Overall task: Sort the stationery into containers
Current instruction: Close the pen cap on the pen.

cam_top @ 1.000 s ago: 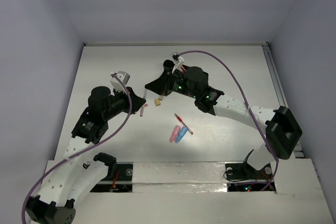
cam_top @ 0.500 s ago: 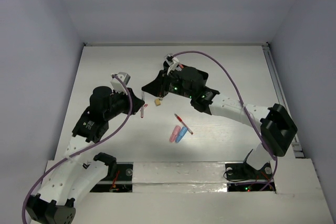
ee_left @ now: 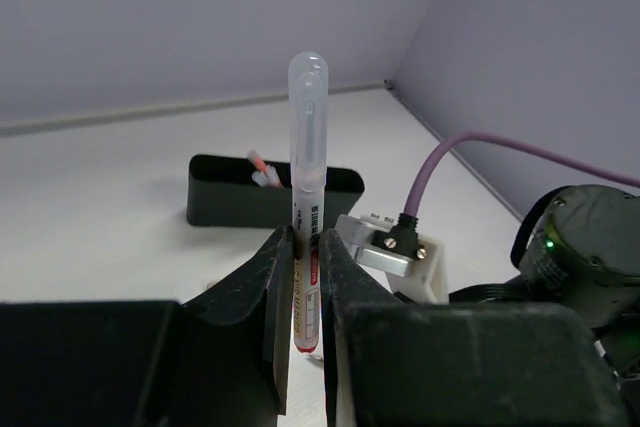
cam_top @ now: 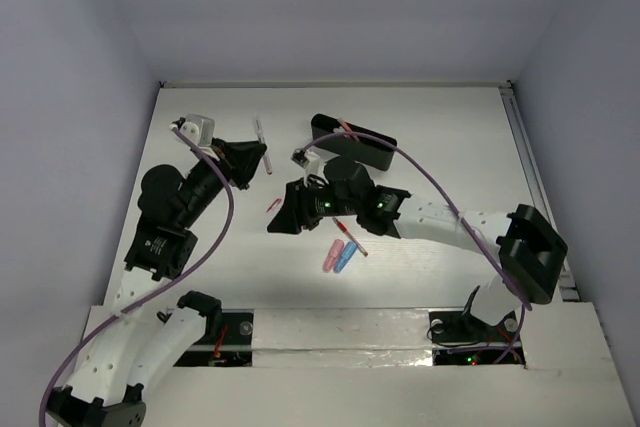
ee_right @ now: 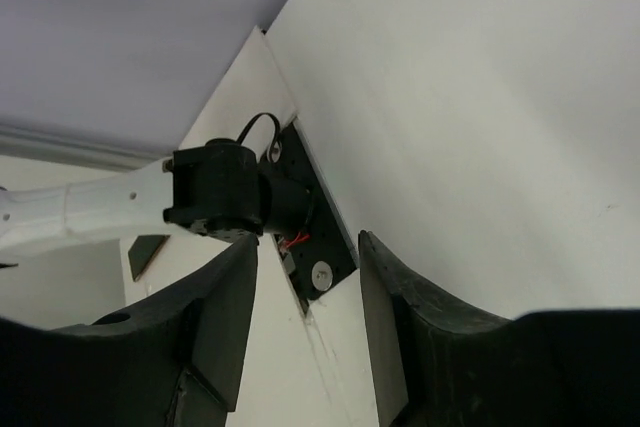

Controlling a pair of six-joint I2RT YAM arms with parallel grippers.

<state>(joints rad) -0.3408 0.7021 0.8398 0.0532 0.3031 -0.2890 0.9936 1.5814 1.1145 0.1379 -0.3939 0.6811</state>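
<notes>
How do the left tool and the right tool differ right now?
The left tool is shut on a clear-capped pen; the right tool is open and empty. The left tool faces the black tray; the right tool faces the table near its front edge. Both have black fingers.

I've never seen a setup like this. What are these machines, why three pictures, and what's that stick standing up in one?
These are two robot arms bolted to a white table. One picture looks down from above; the other two come from a small camera on each wrist, so each shows that arm's own fingers. The left gripper pinches a clear-capped pen: that is your stick. The right gripper is open and holds nothing. On the table lie a black tray with pen ends poking out, a red pen, a pink capsule and a blue capsule.
</notes>
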